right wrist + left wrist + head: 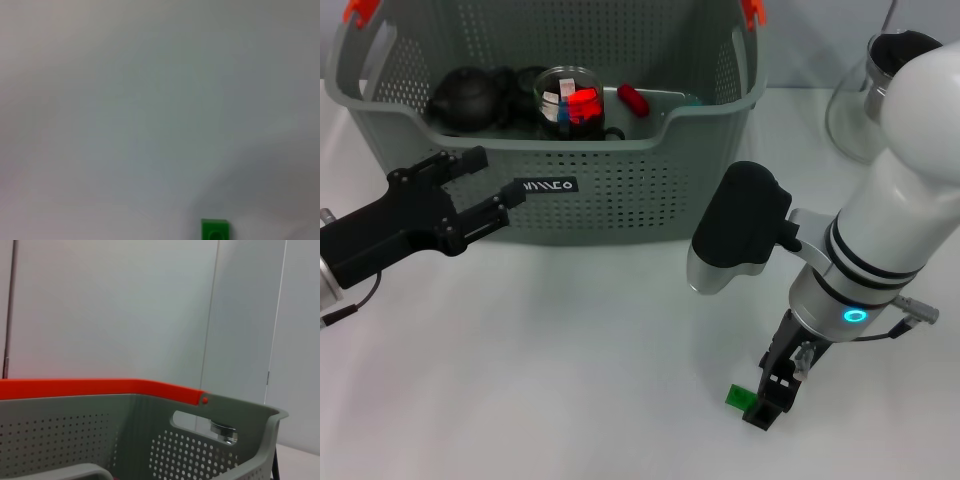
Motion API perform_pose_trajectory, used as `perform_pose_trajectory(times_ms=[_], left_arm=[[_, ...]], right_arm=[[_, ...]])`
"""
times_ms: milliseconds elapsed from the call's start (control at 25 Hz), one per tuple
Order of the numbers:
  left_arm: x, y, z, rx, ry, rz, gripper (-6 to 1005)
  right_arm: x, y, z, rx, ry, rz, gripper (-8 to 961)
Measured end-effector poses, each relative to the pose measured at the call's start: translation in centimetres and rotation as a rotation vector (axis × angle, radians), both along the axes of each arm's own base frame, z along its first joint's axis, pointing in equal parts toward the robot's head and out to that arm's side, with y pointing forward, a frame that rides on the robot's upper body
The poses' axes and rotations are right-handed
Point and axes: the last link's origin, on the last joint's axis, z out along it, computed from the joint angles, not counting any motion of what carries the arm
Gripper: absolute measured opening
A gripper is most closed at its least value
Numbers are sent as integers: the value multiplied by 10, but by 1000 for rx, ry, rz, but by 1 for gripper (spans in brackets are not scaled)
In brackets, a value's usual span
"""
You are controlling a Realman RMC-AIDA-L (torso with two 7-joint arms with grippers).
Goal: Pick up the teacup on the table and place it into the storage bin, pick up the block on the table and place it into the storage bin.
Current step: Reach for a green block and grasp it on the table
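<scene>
The small green block (737, 397) lies on the white table near the front right, and it also shows in the right wrist view as the block (215, 230). My right gripper (767, 404) points straight down and touches the table just right of it. The grey perforated storage bin (620, 190) stands at the back. My left gripper (488, 186) hovers open and empty in front of the bin's left front wall. From the left wrist I see the bin's rim (240, 412) and its orange handle (100, 387). I cannot pick out the teacup.
Inside the bin lie dark pottery pieces (470, 96), a glass jar (568, 98) with something red in it, and a red item (632, 99). A glass teapot (860, 95) stands at the back right, behind my right arm.
</scene>
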Motion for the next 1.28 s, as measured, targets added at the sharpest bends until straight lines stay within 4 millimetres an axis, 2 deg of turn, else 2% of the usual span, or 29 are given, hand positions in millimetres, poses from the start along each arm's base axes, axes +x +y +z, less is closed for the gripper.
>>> perform_pose_trajectory(times_ms=[240, 480, 1280], left_arm=[[0, 0, 0, 0, 0, 1, 691], [0, 0, 0, 0, 1, 1, 691], [0, -2, -1, -5, -5, -4, 690]], right_arm=[[-2, 0, 0, 3, -8, 0, 733], [-6, 1, 1, 21, -2, -2, 490], [-5, -5, -5, -1, -26, 30, 372]])
